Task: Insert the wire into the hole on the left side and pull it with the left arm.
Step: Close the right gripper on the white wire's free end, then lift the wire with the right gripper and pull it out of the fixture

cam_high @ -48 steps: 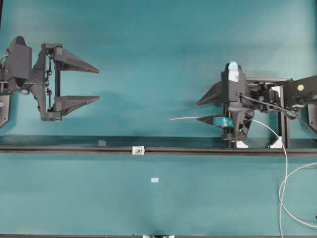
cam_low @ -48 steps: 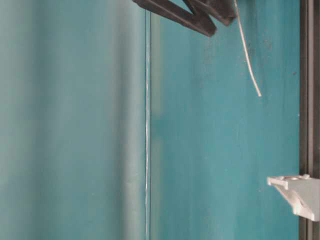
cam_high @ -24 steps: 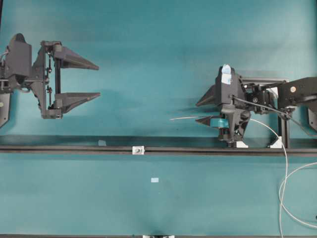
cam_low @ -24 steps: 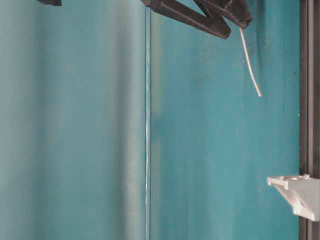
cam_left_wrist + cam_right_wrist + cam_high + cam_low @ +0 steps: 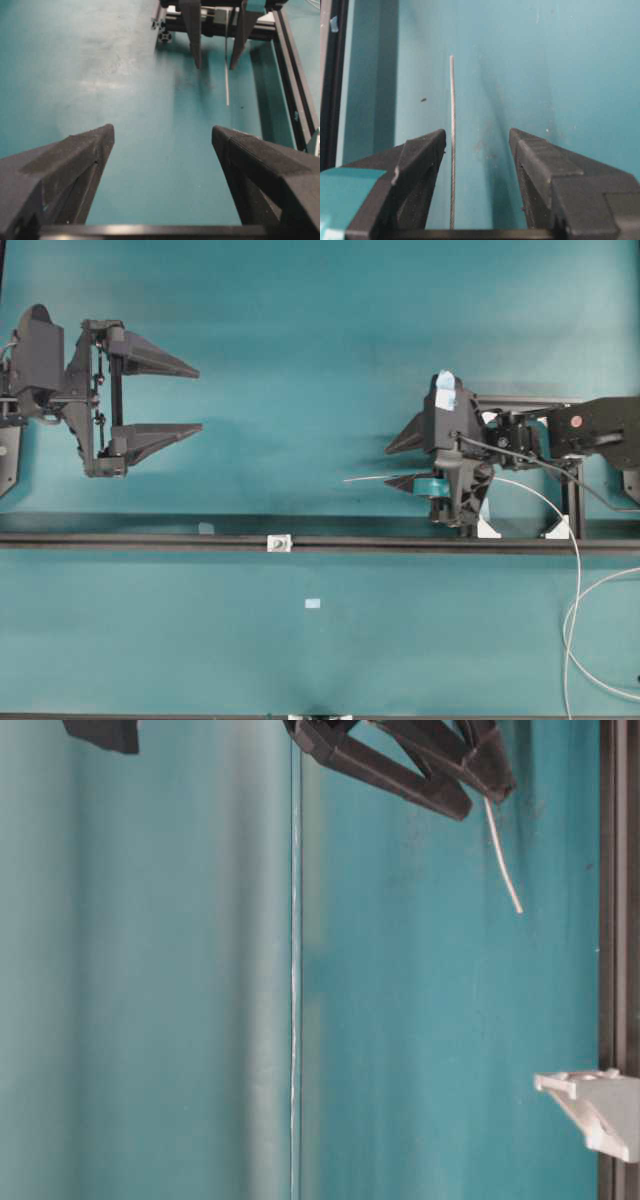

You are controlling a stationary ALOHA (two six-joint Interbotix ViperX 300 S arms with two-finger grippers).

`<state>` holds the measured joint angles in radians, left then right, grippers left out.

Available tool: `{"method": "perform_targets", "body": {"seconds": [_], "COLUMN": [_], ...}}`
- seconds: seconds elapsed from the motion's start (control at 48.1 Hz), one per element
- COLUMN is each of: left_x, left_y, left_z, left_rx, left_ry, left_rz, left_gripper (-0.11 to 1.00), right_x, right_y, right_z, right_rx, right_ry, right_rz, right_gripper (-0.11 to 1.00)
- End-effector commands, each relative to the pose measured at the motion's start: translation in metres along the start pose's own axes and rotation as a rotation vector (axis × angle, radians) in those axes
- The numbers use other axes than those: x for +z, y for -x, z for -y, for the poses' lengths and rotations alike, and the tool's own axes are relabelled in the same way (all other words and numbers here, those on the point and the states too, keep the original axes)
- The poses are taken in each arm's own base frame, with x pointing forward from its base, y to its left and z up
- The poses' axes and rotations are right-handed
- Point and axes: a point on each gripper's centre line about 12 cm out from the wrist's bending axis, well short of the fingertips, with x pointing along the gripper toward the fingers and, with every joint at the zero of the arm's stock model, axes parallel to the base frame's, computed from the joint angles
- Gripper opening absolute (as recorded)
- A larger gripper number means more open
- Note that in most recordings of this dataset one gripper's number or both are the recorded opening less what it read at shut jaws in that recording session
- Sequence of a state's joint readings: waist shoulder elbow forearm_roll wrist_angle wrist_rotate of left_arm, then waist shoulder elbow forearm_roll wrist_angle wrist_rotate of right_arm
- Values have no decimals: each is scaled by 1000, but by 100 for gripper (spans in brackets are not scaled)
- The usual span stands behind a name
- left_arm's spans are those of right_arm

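**Wire between spread fingers, block far off along the rail**

While the right gripper [image 5: 396, 464] hangs over the teal table [image 5: 300, 340] on the right, its fingers stand apart with the wire [image 5: 452, 140] lying in the gap, just beside the teal-taped finger [image 5: 422, 165] and not pinched. The wire's free end [image 5: 347, 480] points left, and its long tail loops away past the right edge. On the black rail [image 5: 150, 539] that crosses the table, the small white-silver block with the hole [image 5: 279, 542] sits well left of the wire tip and nearer the viewer. A pale blue tape scrap [image 5: 313, 603] lies on the near side of the rail. At the far left, the left gripper [image 5: 195, 398] is spread wide and holds nothing, well apart from the block. Bare table separates the wire tip from the block.
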<state>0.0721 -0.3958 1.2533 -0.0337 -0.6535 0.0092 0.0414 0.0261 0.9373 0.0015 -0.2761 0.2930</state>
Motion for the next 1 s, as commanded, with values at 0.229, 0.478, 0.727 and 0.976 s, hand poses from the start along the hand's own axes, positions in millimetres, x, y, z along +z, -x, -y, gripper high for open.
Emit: {"method": "perform_targets", "body": {"seconds": [0.229, 0.478, 0.727, 0.976], "left_x": [6, 5, 5, 6], "left_y": [-1, -1, -1, -1], "left_z": [-2, -3, -3, -3], "left_rx": [10, 13, 13, 13], "left_ry": [3, 5, 8, 13], "left_rz": [23, 22, 22, 23], "left_gripper": [61, 61, 61, 59], "right_x": [12, 9, 9, 11], "right_y": [-3, -3, -3, -3], "right_z": [-1, -1, -1, -1], "right_rx": [5, 3, 4, 6], "right_ry": [-2, -1, 4, 7], "right_rz": [34, 28, 29, 33], "right_gripper": [57, 8, 3, 3]}}
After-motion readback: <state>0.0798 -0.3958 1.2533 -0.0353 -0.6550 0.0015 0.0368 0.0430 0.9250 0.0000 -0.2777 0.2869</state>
